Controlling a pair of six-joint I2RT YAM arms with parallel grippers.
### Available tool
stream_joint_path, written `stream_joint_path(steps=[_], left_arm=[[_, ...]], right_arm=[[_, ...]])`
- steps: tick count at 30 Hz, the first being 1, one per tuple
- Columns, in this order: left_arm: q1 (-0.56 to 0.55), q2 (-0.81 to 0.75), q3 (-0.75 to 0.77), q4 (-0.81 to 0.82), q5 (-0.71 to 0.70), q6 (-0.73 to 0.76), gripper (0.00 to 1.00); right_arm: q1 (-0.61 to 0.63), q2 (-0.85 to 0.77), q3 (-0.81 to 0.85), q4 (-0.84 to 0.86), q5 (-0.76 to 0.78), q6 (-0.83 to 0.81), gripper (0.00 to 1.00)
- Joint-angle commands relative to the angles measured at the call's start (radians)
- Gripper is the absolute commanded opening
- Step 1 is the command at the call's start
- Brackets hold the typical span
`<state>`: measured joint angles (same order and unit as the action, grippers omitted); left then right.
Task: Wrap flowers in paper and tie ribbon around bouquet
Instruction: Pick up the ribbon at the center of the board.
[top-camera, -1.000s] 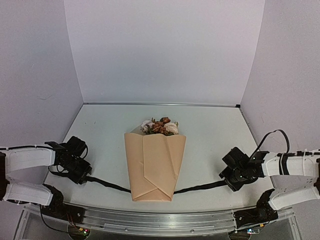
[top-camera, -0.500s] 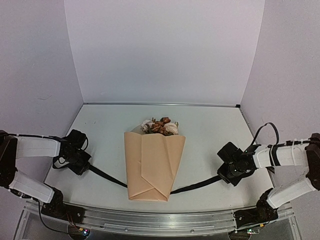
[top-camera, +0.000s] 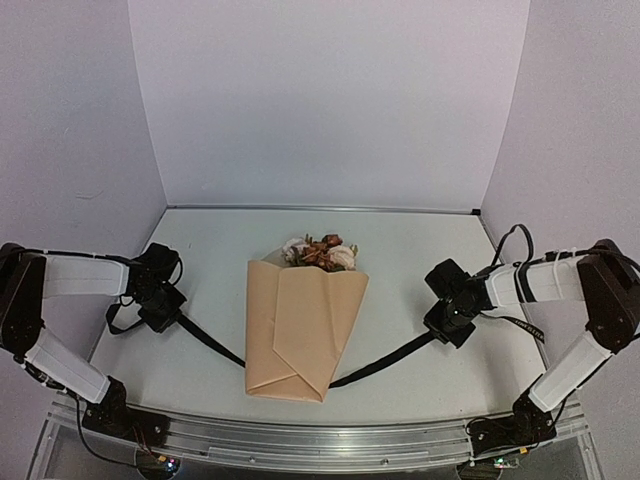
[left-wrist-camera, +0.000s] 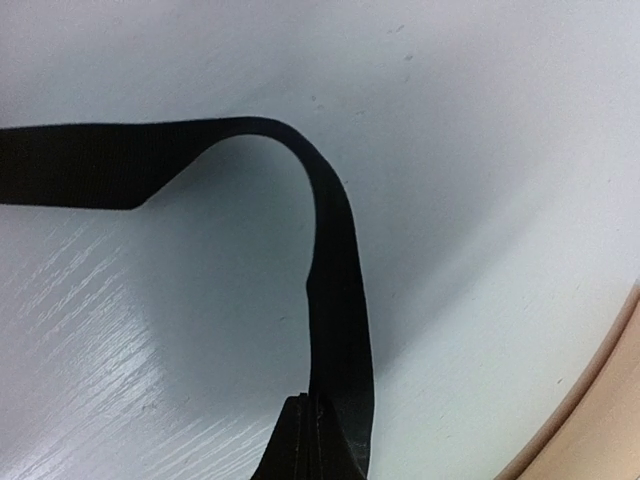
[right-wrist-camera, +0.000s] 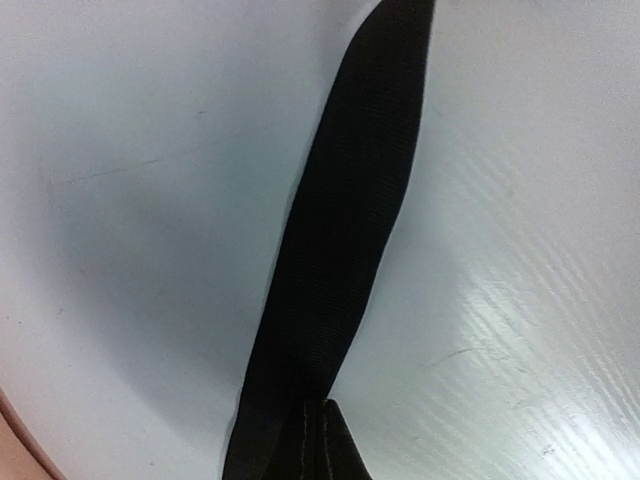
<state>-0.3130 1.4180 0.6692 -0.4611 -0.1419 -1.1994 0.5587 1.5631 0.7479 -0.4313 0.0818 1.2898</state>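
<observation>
From above, the bouquet (top-camera: 300, 335) lies mid-table (top-camera: 420, 250), with flowers (top-camera: 322, 252) peeking from the paper cone's far end. The ribbon (top-camera: 210, 340) runs out from both sides near its narrow end.

Left wrist: the left gripper (left-wrist-camera: 308, 445) is pinched tight on the ribbon (left-wrist-camera: 335, 290).

Right wrist: the right gripper (right-wrist-camera: 320, 440) is likewise clamped on the ribbon (right-wrist-camera: 340, 240).
</observation>
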Motion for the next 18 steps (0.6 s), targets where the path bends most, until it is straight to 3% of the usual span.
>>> stream_joint_path(steps=[1, 5, 9, 12, 15, 18], left_arm=[[0.006, 0.021, 0.063, 0.014, -0.061, 0.069, 0.0], [0.006, 0.015, 0.054, 0.02, -0.029, 0.075, 0.0], [0.006, 0.002, 0.04, 0.03, -0.011, 0.079, 0.0], [0.006, -0.001, 0.041, 0.032, -0.001, 0.083, 0.0], [0.006, -0.003, 0.044, 0.034, 0.004, 0.085, 0.0], [0.006, -0.008, 0.047, 0.034, 0.008, 0.086, 0.0]], right_arm=[[-0.008, 0.004, 0.03, 0.01, -0.007, -0.028, 0.0], [-0.026, -0.031, -0.004, 0.004, -0.004, -0.018, 0.0], [-0.027, -0.057, -0.017, -0.003, -0.015, -0.008, 0.4], [-0.028, -0.073, -0.011, -0.004, 0.009, -0.017, 0.55], [-0.038, -0.075, -0.002, -0.007, 0.03, -0.033, 0.62], [-0.073, -0.058, -0.007, -0.007, 0.036, -0.059, 0.61]])
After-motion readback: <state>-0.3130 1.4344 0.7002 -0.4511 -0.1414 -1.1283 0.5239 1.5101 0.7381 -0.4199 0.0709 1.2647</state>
